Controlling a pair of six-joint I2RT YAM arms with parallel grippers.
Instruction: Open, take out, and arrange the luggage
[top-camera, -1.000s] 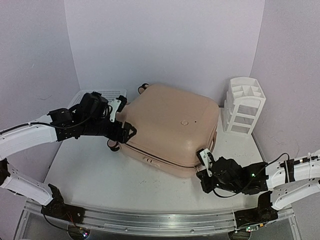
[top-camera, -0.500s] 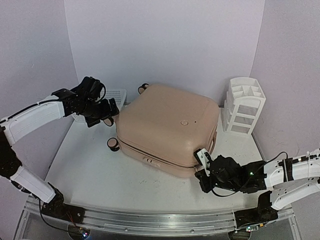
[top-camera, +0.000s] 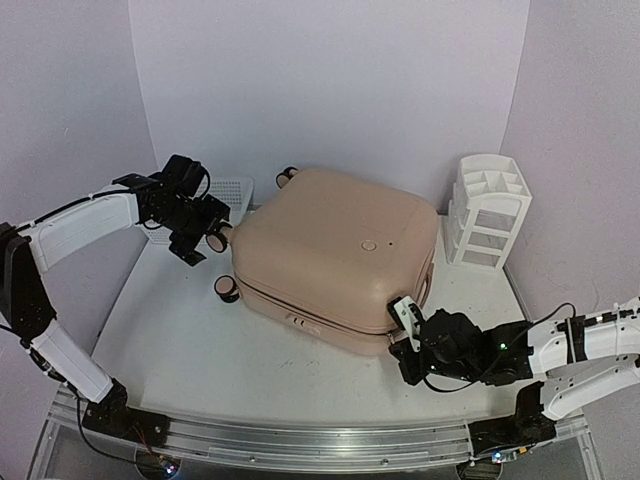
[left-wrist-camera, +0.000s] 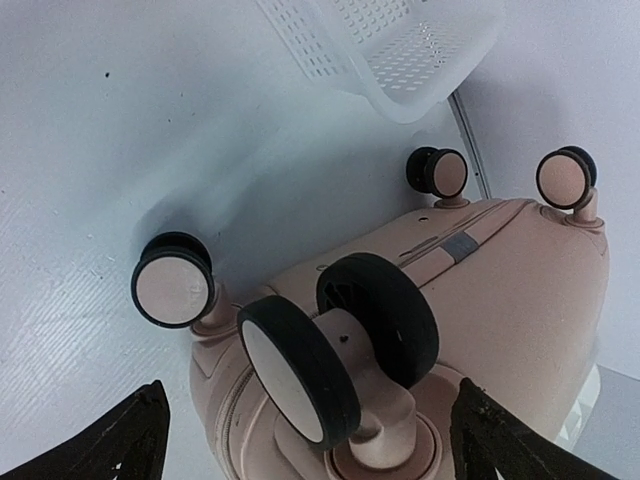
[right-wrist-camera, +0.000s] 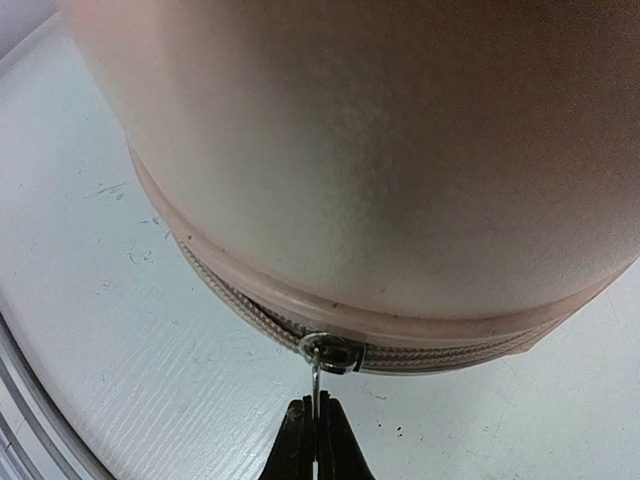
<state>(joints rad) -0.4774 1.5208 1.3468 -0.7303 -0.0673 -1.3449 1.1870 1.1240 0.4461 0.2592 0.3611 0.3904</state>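
Luggage, a large peach-pink hard-shell suitcase (top-camera: 340, 250), lies zipped on the white bench (top-camera: 180, 340). My right hand (right-wrist-camera: 315, 408) is clamped on its thin metal zipper pull (right-wrist-camera: 316, 375); my left hand (top-camera: 200, 243) gapes beside a black-and-beige caster wheel (left-wrist-camera: 300, 370). Opening stage, I judge: next, drag the pull along the seam.

Identify the left arm (top-camera: 80, 222) and the right arm (top-camera: 592, 343) by their white link shells and black joint housings. Note the thin black cable (top-camera: 556, 316) looping along the right arm and the small green light (top-camera: 500, 348) on its black wrist. The left gripper (top-camera: 203, 243) and the right gripper (right-wrist-camera: 317, 425) have black jaws. The black bases (top-camera: 118, 412) sit on a silver rail (top-camera: 310, 440).
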